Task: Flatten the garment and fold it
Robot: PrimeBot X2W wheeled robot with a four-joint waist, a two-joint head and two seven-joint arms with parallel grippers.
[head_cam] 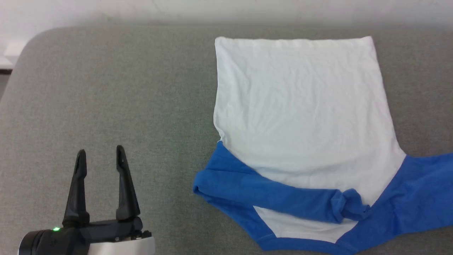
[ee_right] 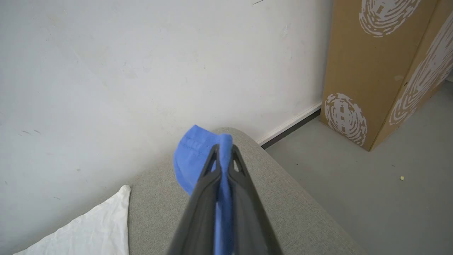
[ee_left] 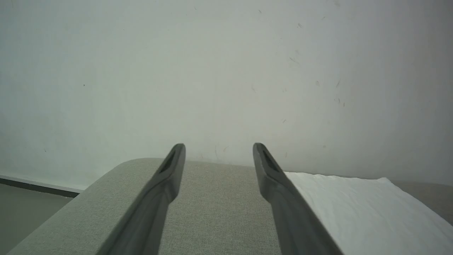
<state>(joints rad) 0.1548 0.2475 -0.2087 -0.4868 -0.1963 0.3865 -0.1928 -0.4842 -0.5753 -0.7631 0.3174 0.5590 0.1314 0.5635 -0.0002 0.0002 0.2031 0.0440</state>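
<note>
White jersey with royal-blue sleeves, the garment (head_cam: pixel 300 106) lies spread on the right half of the grey cloth-covered table (head_cam: pixel 106 88). Its hem is at the far side and its blue neckband is nearest me. The white body is mostly flat, with fine wrinkles. On the shirt's left side the blue sleeve (head_cam: pixel 269 193) is folded inward across the chest, and its end is bunched just above the neckline. The other blue sleeve runs off the right edge of the head view.

That sleeve is the part I hold. In the right wrist view my right gripper (ee_right: pixel 224 148) has its two fingers pressed together on a strip of blue fabric (ee_right: pixel 193 159), and a small flap sticks out past the tips. A white corner of the shirt (ee_right: pixel 88 226) rests on the table to the left of it.

My left gripper (head_cam: pixel 101 150) sits well apart from the shirt, over bare table to its left. Its fingers are spread with nothing between them. In the left wrist view the white cloth (ee_left: pixel 354 205) lies to the right of those fingers.

Behind the table stands a pale wall (ee_left: pixel 212 71). A printed cardboard box (ee_right: pixel 371 71) stands on the grey floor (ee_right: pixel 371 194).
</note>
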